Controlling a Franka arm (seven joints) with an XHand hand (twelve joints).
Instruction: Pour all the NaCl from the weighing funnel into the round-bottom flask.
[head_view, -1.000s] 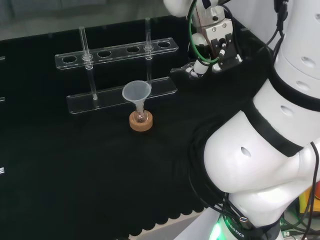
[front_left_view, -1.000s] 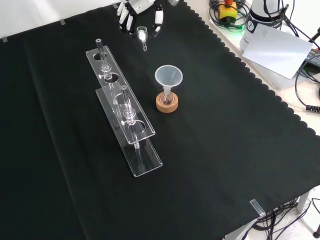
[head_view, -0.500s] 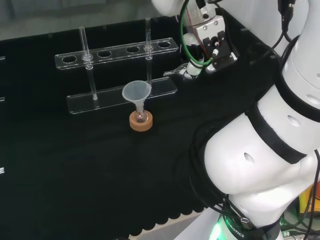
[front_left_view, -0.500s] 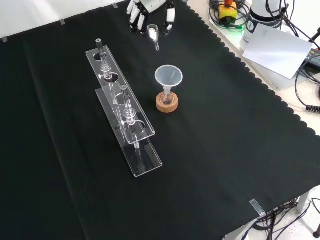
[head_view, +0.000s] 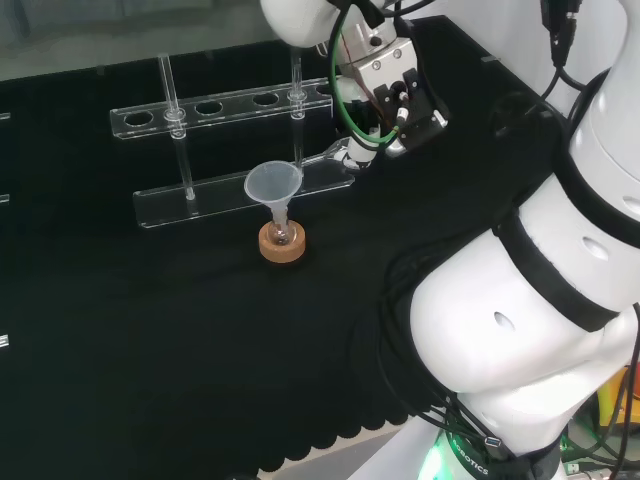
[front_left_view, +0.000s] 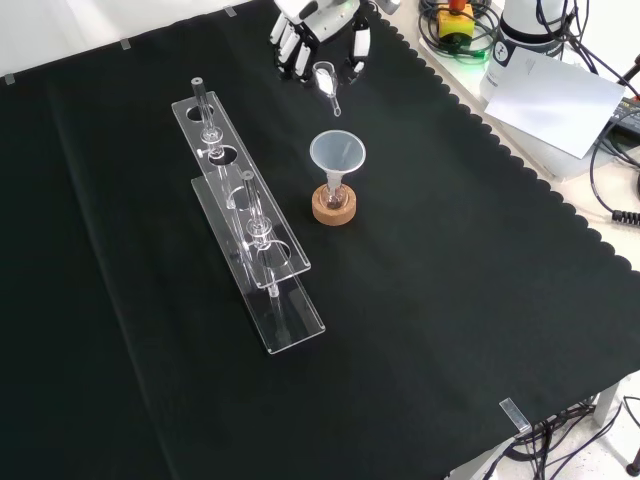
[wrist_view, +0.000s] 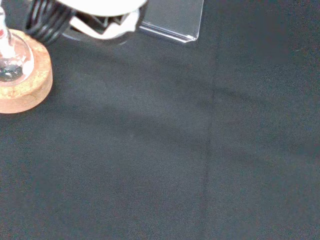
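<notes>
A small round-bottom flask sits on a cork ring in the middle of the cloth, with a translucent funnel standing in its neck. In the head view the funnel and the cork ring stand in front of the rack. The hand hangs at the top of the front view, its fingers curled round a clear weighing funnel whose spout points down toward the funnel's rim. The head view shows the hand just right of the funnel. The wrist view holds the cork ring and flask.
A clear two-tier tube rack with glass tubes stands left of the flask in the front view, and behind it in the head view. The arm's white links fill the head view's right. Papers and cables lie beyond the cloth's scalloped edge.
The hand with the weighing funnel has moved toward the funnel on the flask: leftward in the head view, down and rightward in the front view.
</notes>
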